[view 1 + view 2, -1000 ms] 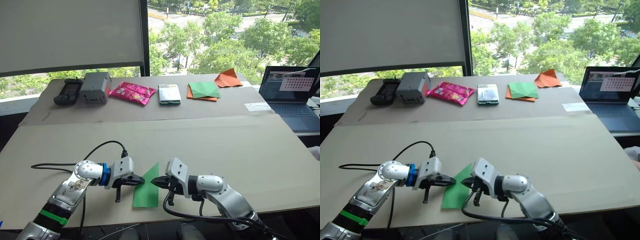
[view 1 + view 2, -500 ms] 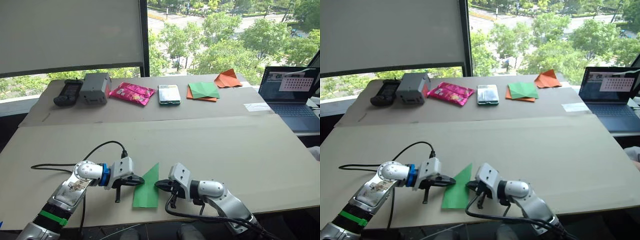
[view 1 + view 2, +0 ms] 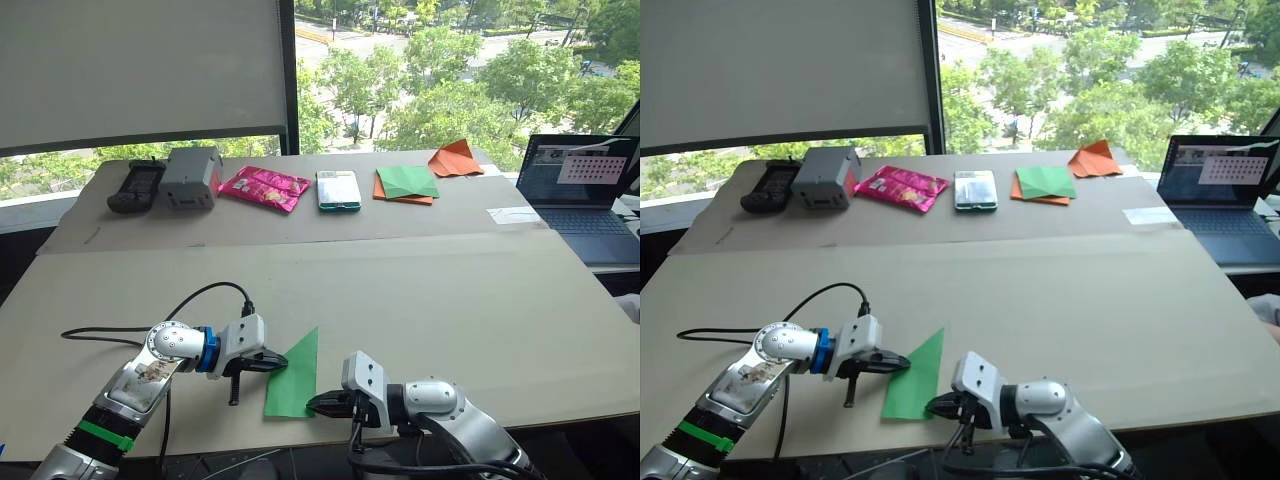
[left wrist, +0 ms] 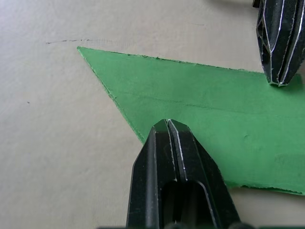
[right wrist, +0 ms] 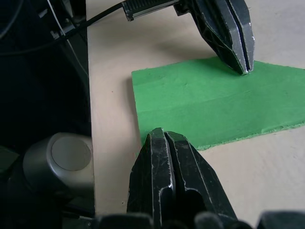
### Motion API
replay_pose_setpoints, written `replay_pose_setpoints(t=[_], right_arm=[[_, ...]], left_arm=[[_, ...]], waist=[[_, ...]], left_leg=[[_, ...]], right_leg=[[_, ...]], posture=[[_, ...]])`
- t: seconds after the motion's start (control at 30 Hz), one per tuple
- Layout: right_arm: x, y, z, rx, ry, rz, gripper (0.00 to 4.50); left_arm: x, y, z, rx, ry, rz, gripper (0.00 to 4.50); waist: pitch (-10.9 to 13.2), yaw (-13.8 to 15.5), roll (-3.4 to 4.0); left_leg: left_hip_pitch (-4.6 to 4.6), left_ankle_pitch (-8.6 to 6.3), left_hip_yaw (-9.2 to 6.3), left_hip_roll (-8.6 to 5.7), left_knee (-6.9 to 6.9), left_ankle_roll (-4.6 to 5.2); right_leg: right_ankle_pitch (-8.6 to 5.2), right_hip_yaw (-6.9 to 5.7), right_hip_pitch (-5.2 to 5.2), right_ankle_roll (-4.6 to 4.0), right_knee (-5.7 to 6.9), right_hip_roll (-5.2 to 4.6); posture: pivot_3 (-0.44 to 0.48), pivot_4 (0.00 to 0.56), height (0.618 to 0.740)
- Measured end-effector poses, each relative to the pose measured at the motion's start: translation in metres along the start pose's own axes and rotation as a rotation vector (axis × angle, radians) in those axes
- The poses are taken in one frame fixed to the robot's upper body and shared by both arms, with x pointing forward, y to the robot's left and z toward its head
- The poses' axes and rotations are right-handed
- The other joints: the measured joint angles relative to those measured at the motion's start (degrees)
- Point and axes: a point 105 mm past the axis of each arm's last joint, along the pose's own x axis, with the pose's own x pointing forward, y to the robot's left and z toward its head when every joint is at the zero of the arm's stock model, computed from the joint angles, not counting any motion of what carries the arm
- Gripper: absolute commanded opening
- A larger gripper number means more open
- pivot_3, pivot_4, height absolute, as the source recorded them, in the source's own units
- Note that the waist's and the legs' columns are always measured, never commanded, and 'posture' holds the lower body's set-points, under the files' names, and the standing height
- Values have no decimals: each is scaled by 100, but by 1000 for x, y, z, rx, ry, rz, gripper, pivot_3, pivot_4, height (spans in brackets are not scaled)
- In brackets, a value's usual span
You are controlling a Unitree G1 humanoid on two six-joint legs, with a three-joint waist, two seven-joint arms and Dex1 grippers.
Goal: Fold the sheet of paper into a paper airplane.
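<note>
I count two green sheets of paper [image 3: 294, 377] and two grippers, left gripper [image 3: 279, 365] and right gripper [image 3: 313, 404]. Further I see one laptop [image 3: 585, 190], one pink packet [image 3: 265, 185], two orange papers.

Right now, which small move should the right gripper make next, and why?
Probably slide the right gripper, shut, along the near corner edge of the sheet of paper to press the fold flat. The paper lies as a folded strip with one pointed end, and the shut left gripper pins its other edge.

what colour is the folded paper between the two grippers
Bright green; the sheet of paper shows best in the left wrist view.
</note>
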Motion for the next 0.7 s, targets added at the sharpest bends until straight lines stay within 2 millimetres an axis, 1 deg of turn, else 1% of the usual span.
replay_pose_setpoints(t=[0.1, 0.13, 0.23, 0.33, 0.4, 0.43, 0.5, 0.57, 0.63, 0.7], right_arm=[[0, 7, -1, 6, 11, 33, 0], [0, 9, -1, 7, 12, 37, 0], [1, 9, -1, 7, 12, 39, 0], [-3, 5, 4, 32, -12, 4, 0], [-11, -3, 7, 60, -24, -45, 0], [-19, -8, 14, 62, -43, -82, 0], [-36, -15, 37, 15, -99, -151, 0], [-48, -15, 58, -23, -158, -191, 0], [-52, -13, 68, -48, -173, -214, 0], [-54, -14, 69, -58, -161, -243, 0]], left_arm=[[0, 0, 0, 0, 1, 0, 26], [0, 0, 0, 0, 3, 0, 26], [-1, 0, -1, 0, 4, 1, 26], [-1, 1, 0, 3, 2, 3, 26], [-2, 2, 1, 3, 0, 12, 26], [-4, 4, 1, -1, -5, 18, 26], [-9, 8, 1, -41, -22, 42, 26], [-17, 12, 0, -81, -26, 59, 26], [-26, 15, 4, -129, -62, 68, 26], [-34, 19, 11, -141, -96, 73, 26]], waist=[[0, 1, -1], [-1, 1, -2], [-3, 0, -4], [-2, 0, -9], [11, 3, -5], [25, 5, -3], [45, 5, -1], [56, -2, -7], [73, -1, -18], [87, 1, -27]], left_leg=[[0, -7, 0, 0, 0, -12], [0, -19, 0, 0, 0, -31], [0, -21, 0, 0, 0, -34], [-2, -20, 0, 0, 2, -34], [-7, -20, 0, -1, 8, -34], [-8, -20, 1, -2, 10, -34], [-10, -20, 0, -1, 8, -34], [-7, -20, -8, 0, 0, -34], [-8, -20, -8, 0, -4, -33], [-10, -20, -6, -1, -1, -33]], right_leg=[[0, 0, 0, 0, -1, 0], [0, 0, -1, 0, -1, 0], [0, 0, -1, 0, -1, 0], [0, 0, -2, 0, -1, 0], [0, 1, -3, 0, -3, -1], [0, 1, -4, 0, -4, -2], [0, 1, -9, 1, -2, 1], [0, -2, -10, 1, 2, 4], [0, -2, -13, 1, -1, 4], [0, -1, -11, 1, -7, 0]], posture=[[0, 150, 740], [0, 150, 740], [0, 150, 740], [0, 150, 740], [0, 150, 740], [0, 150, 740], [0, 150, 740], [0, 150, 740], [0, 150, 740], [0, 150, 740]])
